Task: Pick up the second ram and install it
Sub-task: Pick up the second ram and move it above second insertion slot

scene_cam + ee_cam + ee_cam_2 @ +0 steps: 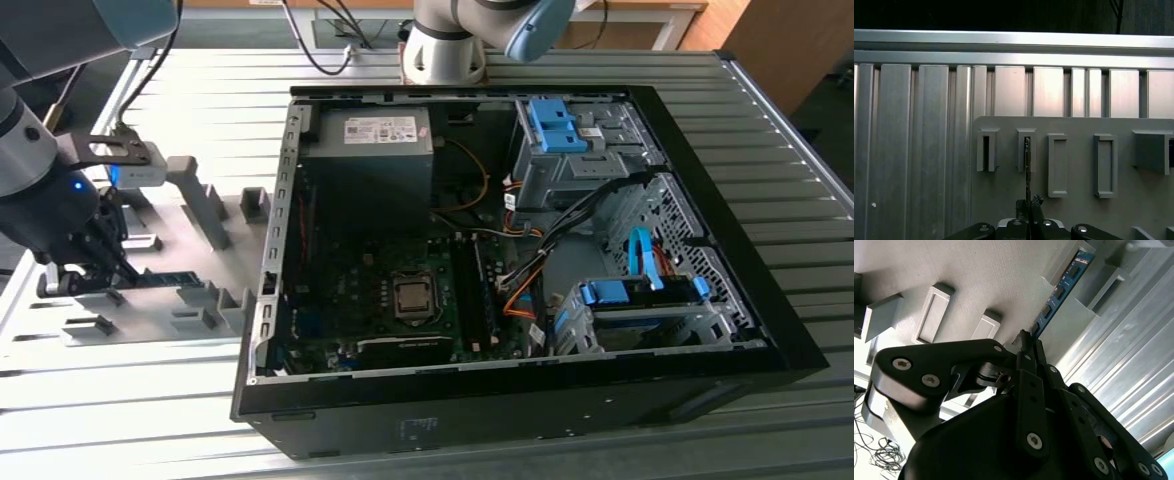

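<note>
One grey robot arm (34, 150) reaches down at the exterior view's left, its wrist bent low over a pale grey fixture plate (134, 340) that lies on the ribbed aluminium counter (200, 100). Its black pincer (114, 272) is clenched, fingers drawn close together on the near end of the second ram (167, 279) — a long, thin blue-green circuit-board stick with dark chips.

In the second wrist view the pincer (1027, 340) pinches that end while the second ram (1060, 290) runs away from it across the plate. In the first wrist view the stick (1027, 170) appears edge-on, its far end held above the slot of one grey plastic block (1026, 150). Five such blocks stand in a row there.

Well apart, toward the exterior view's right, sits one open black desktop computer case (534, 420) holding two bright blue plastic drive-bay clips (554, 120).
</note>
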Motion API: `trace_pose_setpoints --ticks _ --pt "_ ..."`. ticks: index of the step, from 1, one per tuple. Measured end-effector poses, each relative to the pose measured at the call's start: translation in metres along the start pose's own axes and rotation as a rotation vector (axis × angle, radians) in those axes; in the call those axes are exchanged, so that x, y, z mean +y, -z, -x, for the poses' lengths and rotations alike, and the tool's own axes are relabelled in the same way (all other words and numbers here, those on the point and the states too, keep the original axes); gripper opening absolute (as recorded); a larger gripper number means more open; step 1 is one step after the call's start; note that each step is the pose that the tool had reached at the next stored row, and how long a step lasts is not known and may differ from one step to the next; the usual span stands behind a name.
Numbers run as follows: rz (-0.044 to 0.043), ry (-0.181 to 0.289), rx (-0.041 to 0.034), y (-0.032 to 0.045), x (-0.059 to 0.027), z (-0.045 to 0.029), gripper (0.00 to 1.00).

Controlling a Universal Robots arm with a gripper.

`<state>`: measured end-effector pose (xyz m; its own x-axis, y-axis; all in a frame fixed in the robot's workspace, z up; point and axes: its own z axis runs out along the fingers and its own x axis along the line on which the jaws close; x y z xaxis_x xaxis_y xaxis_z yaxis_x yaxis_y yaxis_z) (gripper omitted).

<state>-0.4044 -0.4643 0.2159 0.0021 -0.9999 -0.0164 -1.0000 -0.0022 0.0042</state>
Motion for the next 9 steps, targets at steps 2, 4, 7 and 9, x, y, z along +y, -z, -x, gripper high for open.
trace_pose_setpoints --ticks 2,4,7,9 --pt "0.0000 0.000 0.0000 0.0000 0.0000 0.0000 0.14" --pt "0.0000 0.000 0.0000 0.0002 0.0000 0.0000 0.14" --pt "0.0000 0.000 0.0000 0.0011 0.0000 0.0000 0.14" --pt "0.0002 0.000 0.0002 0.0021 0.0000 0.0000 0.14"
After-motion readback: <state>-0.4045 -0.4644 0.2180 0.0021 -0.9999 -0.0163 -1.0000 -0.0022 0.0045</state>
